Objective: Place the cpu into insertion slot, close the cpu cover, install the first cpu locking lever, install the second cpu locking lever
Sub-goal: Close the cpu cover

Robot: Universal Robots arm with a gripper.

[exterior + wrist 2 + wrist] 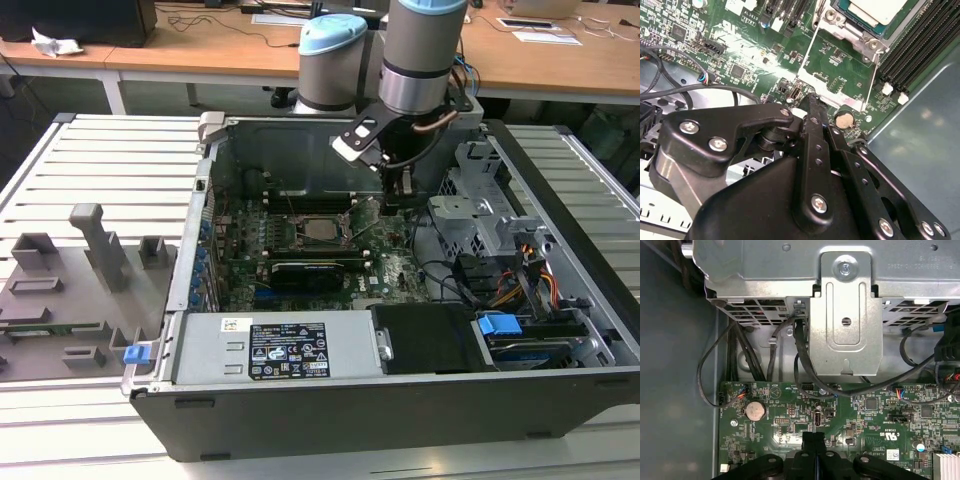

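The cpu (875,10) shows its pale metal face and lies in the insertion slot (842,31) on the green board; in the exterior view it sits mid-board (320,228). The cpu cover (832,96), a thin silvery frame, is swung open away from the slot, and the board shows through its opening. My gripper (812,100) is shut with nothing in it, and its tip is right at the cover's free edge. In the exterior view the gripper (397,200) hangs low over the board to the cpu's right. The first wrist view has the gripper (812,438) over the board's edge.
Black memory slots (920,45) run beside the socket. A coin cell (755,411) lies near the fingertips. Black cables (805,370) and a metal drive cage (845,315) stand past the board's edge. A long black card (305,272), the power supply (280,345) and case walls hem the board.
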